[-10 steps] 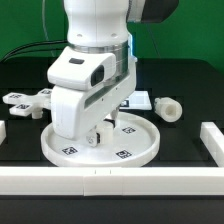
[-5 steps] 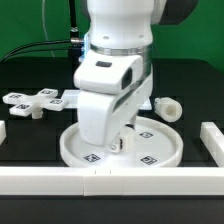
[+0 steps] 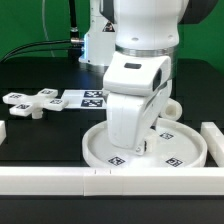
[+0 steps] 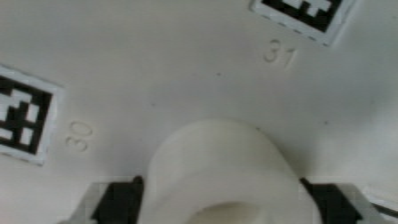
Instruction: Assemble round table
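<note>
Disc: large rimmed round white plastic disc [image 3: 195, 150], flat on the black table [image 3: 40, 140], toward the exterior view's right, just behind the long white front border bar [image 3: 60, 180]; black-white square tags face up.
Gripper: white two-finger gripper [image 3: 140, 147], down at the disc's middle.
Grip: narrow; in the wrist view, dark pads [image 4: 121, 196] flank a rounded white hub [image 4: 222, 160] and are closed on the disc there.
Post: short thick white cylinder post [image 3: 174, 103], behind the disc, partly hidden by the arm.
Foot: small white cross-shaped foot [image 3: 30, 103], well apart from the disc, on the exterior view's left.
Board: the marker board [image 3: 88, 99], flat on the table near the foot.
</note>
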Tool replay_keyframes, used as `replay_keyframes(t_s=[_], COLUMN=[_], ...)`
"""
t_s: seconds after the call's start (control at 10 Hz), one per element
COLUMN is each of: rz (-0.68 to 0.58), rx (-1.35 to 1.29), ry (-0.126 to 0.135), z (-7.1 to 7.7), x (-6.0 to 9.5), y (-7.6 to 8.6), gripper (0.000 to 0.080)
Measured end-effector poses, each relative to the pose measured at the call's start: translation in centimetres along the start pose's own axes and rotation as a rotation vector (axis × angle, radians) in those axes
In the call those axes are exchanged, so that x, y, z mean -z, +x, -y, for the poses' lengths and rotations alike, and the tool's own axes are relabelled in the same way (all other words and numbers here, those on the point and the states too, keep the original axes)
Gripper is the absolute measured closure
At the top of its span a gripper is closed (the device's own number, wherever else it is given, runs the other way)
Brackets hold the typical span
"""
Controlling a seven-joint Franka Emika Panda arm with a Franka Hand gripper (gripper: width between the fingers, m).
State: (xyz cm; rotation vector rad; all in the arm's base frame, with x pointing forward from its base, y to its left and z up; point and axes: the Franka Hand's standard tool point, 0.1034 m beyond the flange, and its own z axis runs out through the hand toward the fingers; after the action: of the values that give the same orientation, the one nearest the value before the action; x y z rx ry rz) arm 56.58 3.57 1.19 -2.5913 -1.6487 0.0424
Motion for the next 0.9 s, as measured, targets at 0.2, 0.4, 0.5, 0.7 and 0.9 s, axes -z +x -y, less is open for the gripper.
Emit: replay_keyframes(t_s=[0.2,0.4,0.5,0.7,0.9], rz=[-0.001,0.0,0.0,0.003,-0.004], rx=[0.0,0.0,0.0,-0.018,-0.137], ry=[0.0,0.0,0.0,-0.004,-0.03], z=[0.0,0.0,0.0,0.1,1.3], x=[0.0,0.0,0.0,0.6,2.2], y=[0.0,0.0,0.0,-0.5,-1.3], gripper=[0.0387,0.0309,0.0309,0.0157,0.0152])
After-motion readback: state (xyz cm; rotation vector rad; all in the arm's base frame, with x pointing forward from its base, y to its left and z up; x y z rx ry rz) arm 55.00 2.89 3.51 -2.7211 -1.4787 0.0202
